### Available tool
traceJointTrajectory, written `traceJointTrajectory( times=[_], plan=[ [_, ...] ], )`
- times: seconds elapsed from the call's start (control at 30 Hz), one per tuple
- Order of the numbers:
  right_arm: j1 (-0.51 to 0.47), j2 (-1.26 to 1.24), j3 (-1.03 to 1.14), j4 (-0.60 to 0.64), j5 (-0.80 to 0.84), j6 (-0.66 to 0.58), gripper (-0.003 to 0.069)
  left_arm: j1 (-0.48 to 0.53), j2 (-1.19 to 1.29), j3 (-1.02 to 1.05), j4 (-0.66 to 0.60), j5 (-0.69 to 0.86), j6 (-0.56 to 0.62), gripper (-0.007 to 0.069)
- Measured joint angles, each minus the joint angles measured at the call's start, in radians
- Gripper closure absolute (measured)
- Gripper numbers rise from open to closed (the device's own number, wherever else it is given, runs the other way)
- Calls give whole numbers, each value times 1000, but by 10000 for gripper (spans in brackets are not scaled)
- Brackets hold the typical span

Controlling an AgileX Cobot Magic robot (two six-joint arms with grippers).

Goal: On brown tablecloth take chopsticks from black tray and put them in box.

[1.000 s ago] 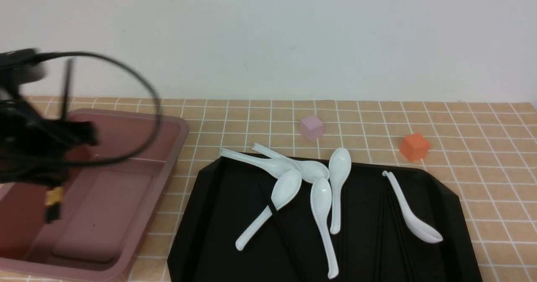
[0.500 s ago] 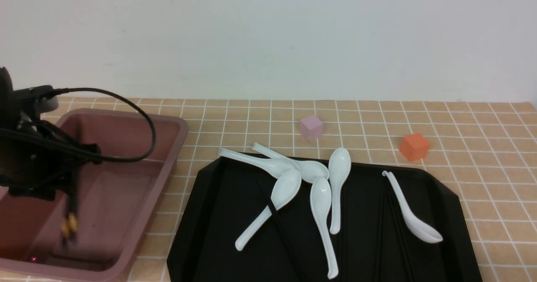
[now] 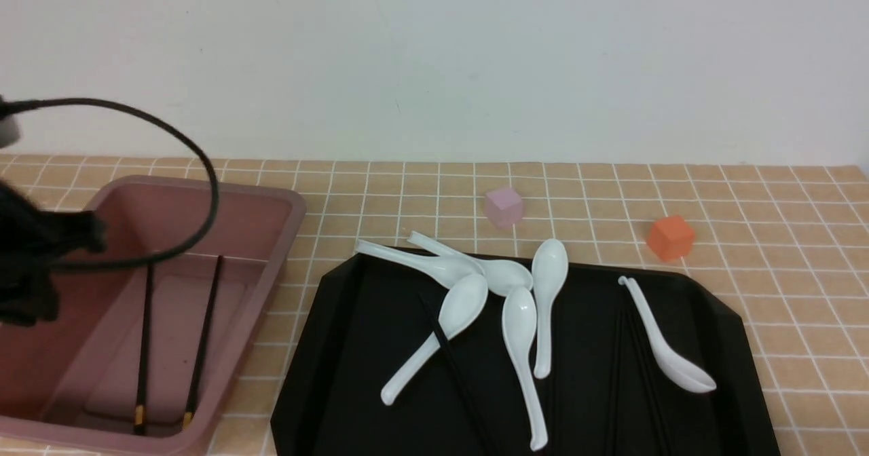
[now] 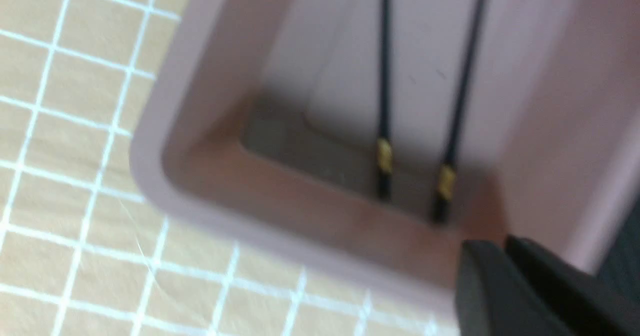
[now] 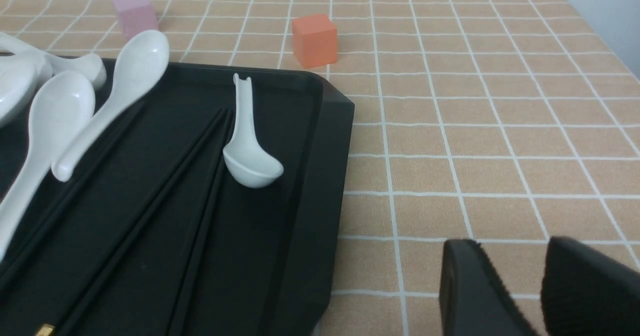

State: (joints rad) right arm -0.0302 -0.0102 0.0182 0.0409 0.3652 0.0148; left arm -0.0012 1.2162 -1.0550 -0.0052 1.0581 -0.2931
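The brown tablecloth [image 3: 679, 191] is covering the whole surface. The black tray [image 3: 339, 347] is sitting on it at the near centre and right. The box [image 3: 258, 195] is standing just to the tray's left, apart from it.

The left gripper [image 4: 492, 243] is hanging above the box's near left part and showing only as a dark blur in the front view. In its wrist view, its fingers are lying almost together with a thin slit between them, gripping nothing. The right gripper [image 5: 510, 246] is hovering over bare cloth right of the tray, its fingers standing partly apart and empty.

Five white spoons [image 3: 519, 327] are lying in a cluster across the tray's far middle, some overlapping. A sixth spoon [image 3: 662, 347] is lying alone on the tray's right side.

Two chopsticks [image 3: 204, 330] are resting on the floor of the box, side by side and slightly splayed, with their gold bands toward the near end. Other chopsticks [image 5: 190, 176] are lying on the tray, some just left of the lone spoon. One chopstick [image 3: 448, 354] is passing over a spoon of the cluster.

A pink cube [image 3: 504, 206] and an orange cube [image 3: 671, 237] are sitting on the cloth beyond the tray.
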Motion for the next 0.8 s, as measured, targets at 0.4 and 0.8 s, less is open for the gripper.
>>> traceJointTrajectory(
  times=[0.4,0.8],
  plan=[
    [0,0,0,0,0,0,419,0,-806,592,-246,-432,151,637],
    [0,0,0,0,0,0,419,0,-1152,847,-237,-527,152,637]
  ],
)
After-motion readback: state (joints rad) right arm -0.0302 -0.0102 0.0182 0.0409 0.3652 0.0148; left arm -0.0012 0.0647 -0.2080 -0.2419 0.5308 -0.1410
